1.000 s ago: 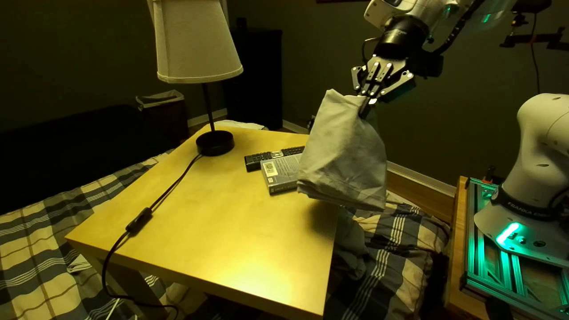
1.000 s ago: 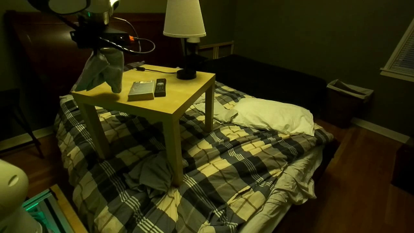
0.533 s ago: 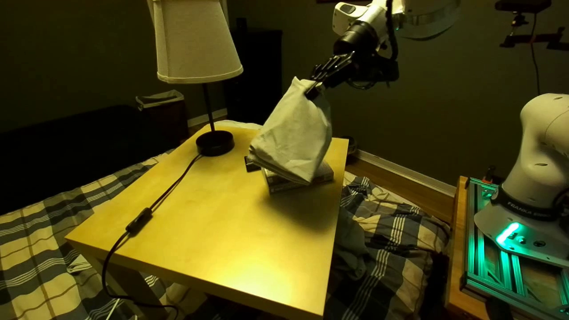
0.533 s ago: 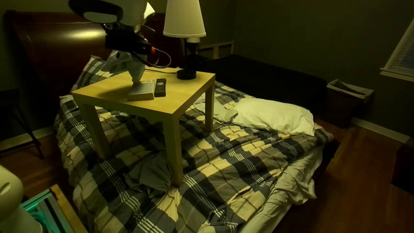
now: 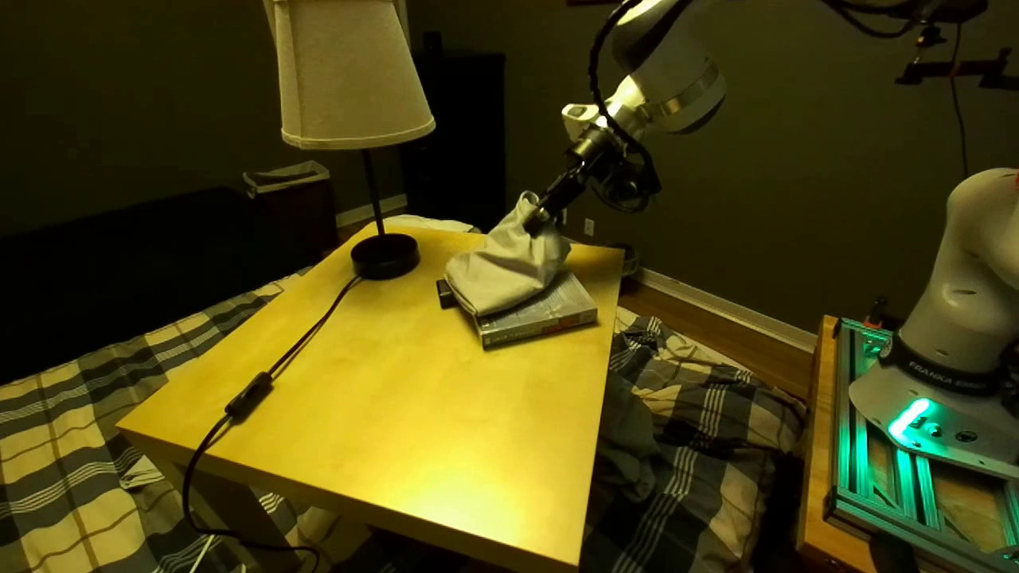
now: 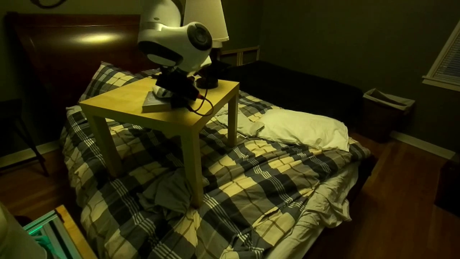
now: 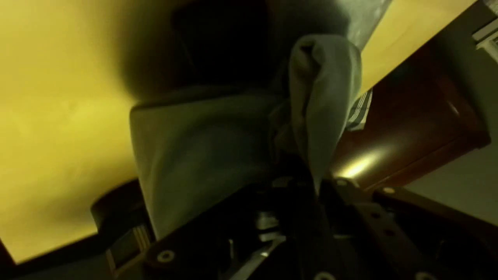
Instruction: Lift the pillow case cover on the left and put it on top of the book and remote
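Base (image 5: pixel 947 382): apart from bench (image 5: pixel 358 382), status light (image 5: pixel 910 417) glowing teal | Arm (image 5: pixel 677 72): in both exterior views, reaching out above bench | Wrist (image 5: pixel 593 147): tilted, higher above bench than jaws | Jaws: pinched together, pointing obliquely down, above bench and apart from its surface, linkages (image 7: pixel 383 223) dark in wrist view
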### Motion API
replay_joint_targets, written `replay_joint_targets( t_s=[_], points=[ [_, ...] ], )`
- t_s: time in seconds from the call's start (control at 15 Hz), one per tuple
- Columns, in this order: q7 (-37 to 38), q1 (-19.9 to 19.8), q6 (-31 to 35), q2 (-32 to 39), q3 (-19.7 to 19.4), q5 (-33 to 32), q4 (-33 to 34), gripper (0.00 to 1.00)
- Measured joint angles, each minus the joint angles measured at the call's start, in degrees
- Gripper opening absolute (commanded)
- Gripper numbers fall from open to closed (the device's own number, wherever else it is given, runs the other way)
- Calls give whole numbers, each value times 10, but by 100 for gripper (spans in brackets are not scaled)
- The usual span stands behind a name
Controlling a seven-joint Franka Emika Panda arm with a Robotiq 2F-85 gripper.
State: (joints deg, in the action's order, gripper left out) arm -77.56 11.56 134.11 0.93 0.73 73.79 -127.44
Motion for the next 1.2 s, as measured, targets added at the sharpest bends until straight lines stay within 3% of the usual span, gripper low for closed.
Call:
replay_joint_targets(
  t_s=[0.07,0.13,0.27,0.47,0.8,1.0,1.2],
  points=[
    [10,-9,-15,18,2,-25,-1,4],
    [24,-15,-24,33,3,-56,-2,30],
    [58,-26,-39,47,4,-118,2,37],
    [130,-31,-39,32,1,-253,2,60],
    [236,-34,-68,-65,13,-489,-24,97],
    [263,-34,-109,-146,24,-600,-38,100],
    [260,-29,-125,-229,34,-672,-56,100]
  ],
)
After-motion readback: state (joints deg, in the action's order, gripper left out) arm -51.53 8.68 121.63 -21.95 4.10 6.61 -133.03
